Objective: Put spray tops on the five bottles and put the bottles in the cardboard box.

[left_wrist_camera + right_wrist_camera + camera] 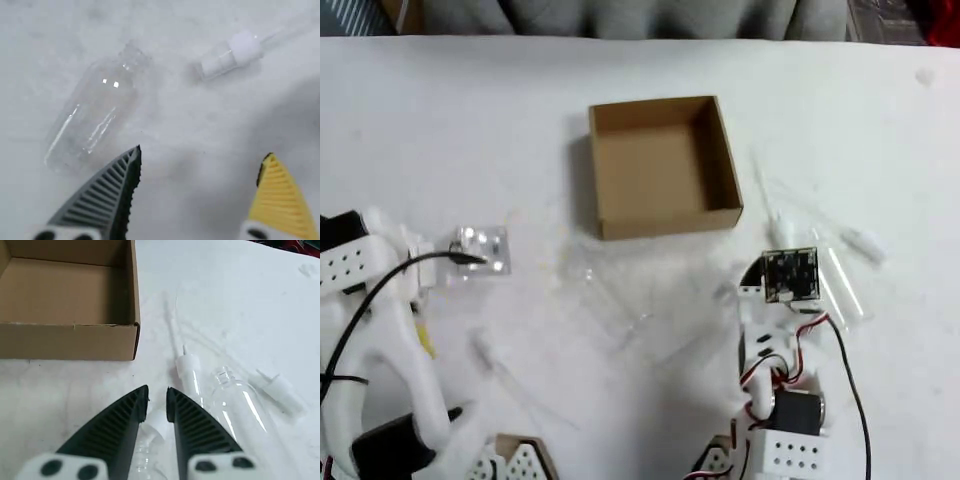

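Near the cardboard box (pixel 665 222), clenching a spray top (pixel 157 424) with right gripper (pixel 156 392); farther off, holding left gripper (pixel 204 151) released over a bottle (pixel 95 112).

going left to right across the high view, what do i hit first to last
left arm → cardboard box → right arm → clear bottle → loose spray top
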